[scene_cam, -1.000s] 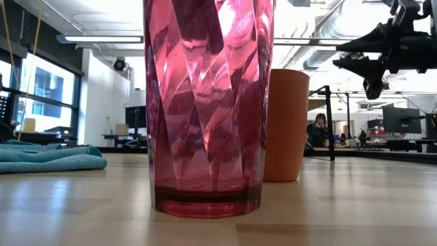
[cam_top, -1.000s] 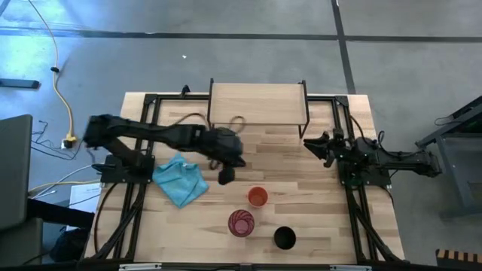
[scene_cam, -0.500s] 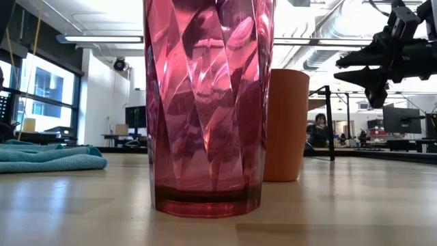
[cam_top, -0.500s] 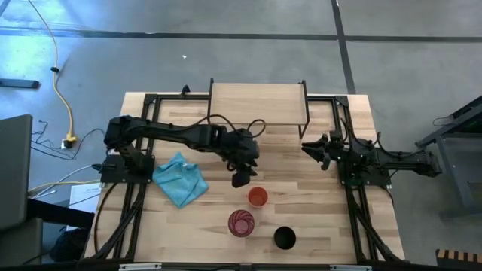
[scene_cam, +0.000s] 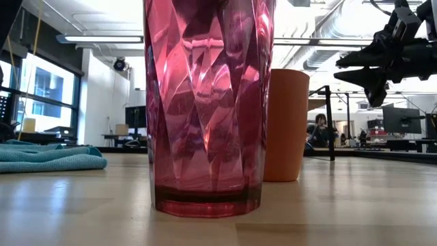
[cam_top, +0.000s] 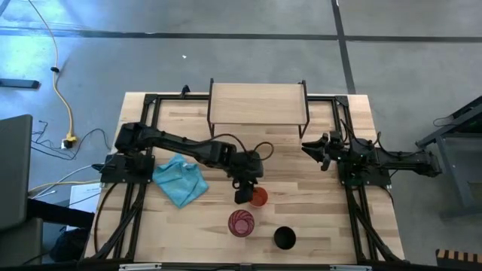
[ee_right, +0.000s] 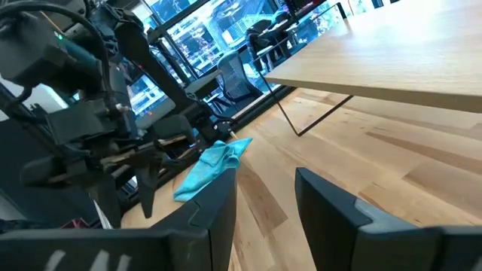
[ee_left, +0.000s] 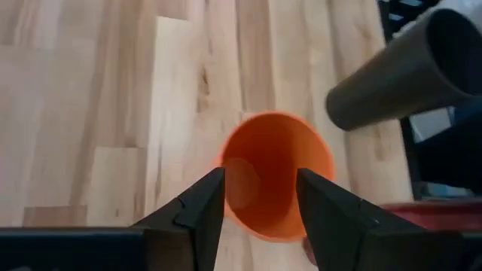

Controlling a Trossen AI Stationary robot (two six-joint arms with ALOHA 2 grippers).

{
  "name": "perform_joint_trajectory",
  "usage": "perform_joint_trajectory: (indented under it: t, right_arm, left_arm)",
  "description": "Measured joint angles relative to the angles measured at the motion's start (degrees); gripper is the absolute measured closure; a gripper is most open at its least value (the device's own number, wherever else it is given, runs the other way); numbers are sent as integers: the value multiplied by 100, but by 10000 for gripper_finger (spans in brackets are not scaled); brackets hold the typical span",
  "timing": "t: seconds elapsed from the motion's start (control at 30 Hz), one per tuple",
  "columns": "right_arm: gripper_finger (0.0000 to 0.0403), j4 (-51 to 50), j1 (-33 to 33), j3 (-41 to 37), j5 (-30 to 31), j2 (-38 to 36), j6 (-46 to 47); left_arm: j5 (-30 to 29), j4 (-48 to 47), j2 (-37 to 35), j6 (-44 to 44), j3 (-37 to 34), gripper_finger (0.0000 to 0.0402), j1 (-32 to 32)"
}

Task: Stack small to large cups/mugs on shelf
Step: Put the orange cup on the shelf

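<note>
While the butcher-block table point(cam_top: 316, 226) spreads under everything, the shelf point(cam_top: 258, 104) stands at its far edge with its board bare. Both arms come next in size: the left arm reaches from its base across the middle of the table, and the right arm waits at the right side, its gripper point(cam_top: 310, 149) raised clear of the wood with the two fingers parted and nothing between them. A light blue cloth point(cam_top: 181, 179) lies crumpled near the left arm's base. Toward the near edge sit the three cups: the pink-red ribbed tumbler point(cam_top: 241, 223), the black cup point(cam_top: 284, 239) to its right, and the short orange cup point(cam_top: 258, 197) behind them. The left gripper point(ee_left: 260, 197) hovers just above the orange cup's rim, fingers spread narrower than the cup's mouth, gripping nothing.
</note>
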Motion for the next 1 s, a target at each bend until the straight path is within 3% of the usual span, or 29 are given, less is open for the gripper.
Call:
perform_joint_trajectory:
  t: [0.43,1.0]
  right_arm:
    - [274,-4,0,0,0,0,63]
    - [274,-6,0,0,0,0,202]
  left_arm:
    - [-540,102,92,-129,0,257,5]
    - [-564,76,418,-300,0,257,-39]
